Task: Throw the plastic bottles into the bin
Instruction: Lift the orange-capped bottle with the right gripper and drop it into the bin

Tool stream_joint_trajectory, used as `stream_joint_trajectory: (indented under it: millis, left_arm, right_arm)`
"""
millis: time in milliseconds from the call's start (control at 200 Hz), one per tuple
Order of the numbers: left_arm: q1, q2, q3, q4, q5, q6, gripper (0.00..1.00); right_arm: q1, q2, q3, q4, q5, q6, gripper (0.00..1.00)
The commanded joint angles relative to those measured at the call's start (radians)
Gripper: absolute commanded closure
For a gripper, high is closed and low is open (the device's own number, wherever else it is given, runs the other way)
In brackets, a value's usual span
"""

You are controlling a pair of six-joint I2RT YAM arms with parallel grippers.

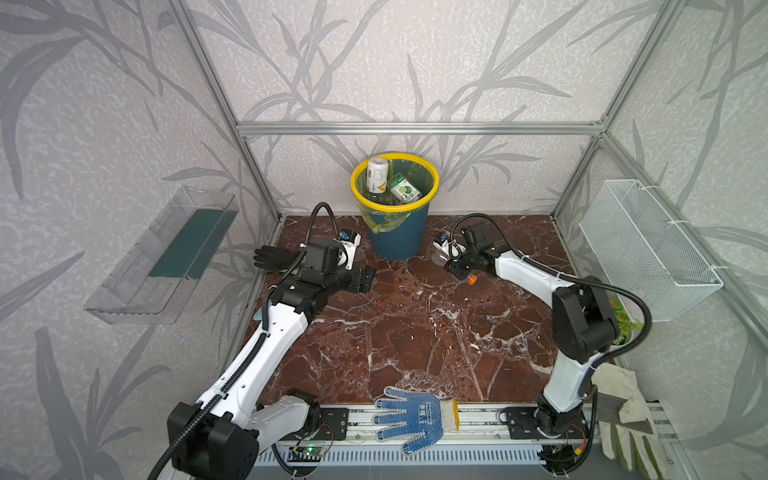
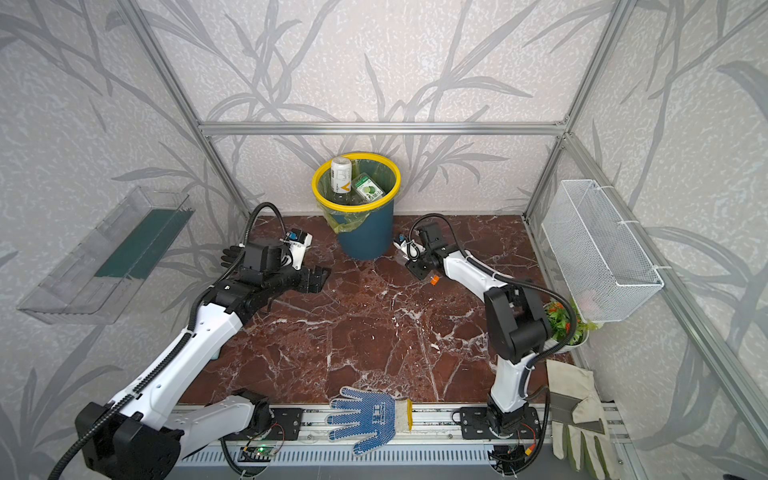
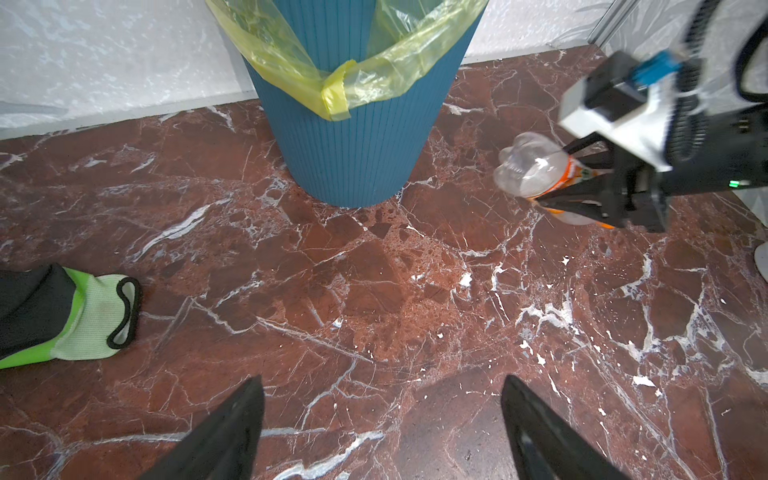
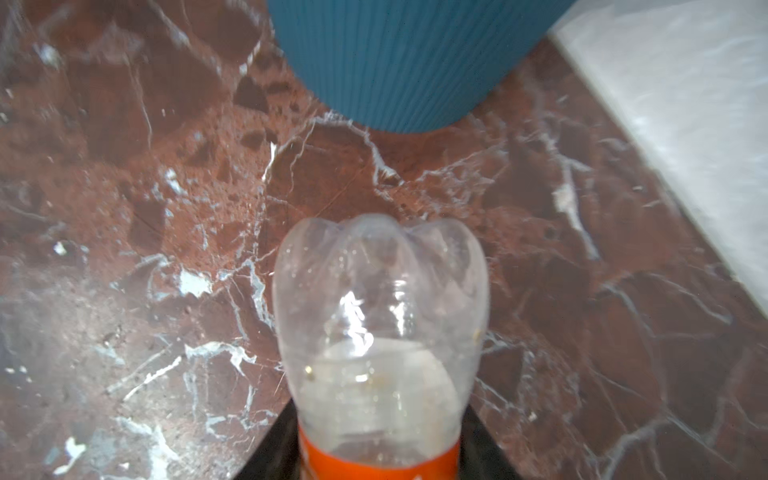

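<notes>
Gripping comes first. In both top views the right hand point(image 1: 449, 262) is clenched round the waist of a clear bottle point(image 1: 438, 257), low over the desk point(image 1: 415, 332) and just beside the foot of the bin point(image 1: 401, 237), on its right. The bottle lies nearly level. Its long axis runs on a slant, with the lobed base toward the bin and the orange cap point(image 1: 471, 279) toward the front, under the wrist. The left hand point(image 1: 365, 280) hangs released and empty on the bin's other side. Inside the bin a white bottle point(image 1: 377, 174) stands up to the rim beside a green-labelled box point(image 1: 403, 189).

From the left wrist, two black fingers point(image 3: 590, 203) pinch the orange label point(image 3: 575, 170) from either side. Whether the bottle rests on the desk I cannot tell.

From the right wrist, the base juts out ahead of the fingers, aimed at the bin's wall.

As I judge it, the squeeze should be gentle, since a thin empty bottle may crumple or squirt out. Lift straight up until the base clears the yellow rim point(image 1: 395, 204), then carry it across and let go over the open mouth, base first, clear of the white bottle.
</notes>
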Motion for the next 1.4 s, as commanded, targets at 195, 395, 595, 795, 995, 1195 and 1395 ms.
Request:
stream_joint_trajectory:
  millis: [195, 395, 595, 795, 995, 1195, 1395]
  left_arm:
    - [-0.005, -0.029, -0.018, 0.020, 0.008, 0.013, 0.12]
    - [-0.005, -0.039, -0.020, 0.030, 0.005, 0.012, 0.12]
    - [-0.005, -0.050, -0.022, 0.034, 0.003, 0.009, 0.12]
    - [-0.005, -0.071, -0.023, 0.030, -0.014, 0.006, 0.12]
    - [-0.006, -0.118, -0.031, 0.030, -0.054, -0.002, 0.11]
    - [-0.006, -0.114, -0.015, 0.044, -0.087, -0.034, 0.12]
    - [-0.006, -0.113, -0.051, 0.123, -0.202, -0.165, 0.11]
  right_arm:
    - [0.089, -0.530, -0.366, 0.587, 0.111, 0.210, 0.54]
    - [0.145, -0.668, -0.368, 0.804, 0.146, 0.211, 0.49]
    - [0.151, -0.378, 0.086, 0.652, 0.050, 0.354, 0.48]
    - [0.148, 0.244, 1.089, -0.146, 0.085, 0.371, 0.18]
    - [0.097, 0.373, 1.387, -0.440, 0.036, 0.430, 0.01]
    - [0.088, 0.000, 0.735, -0.025, 0.162, 0.408, 0.01]
    - [0.008, -0.323, 0.256, 0.165, 0.235, 0.488, 0.01]
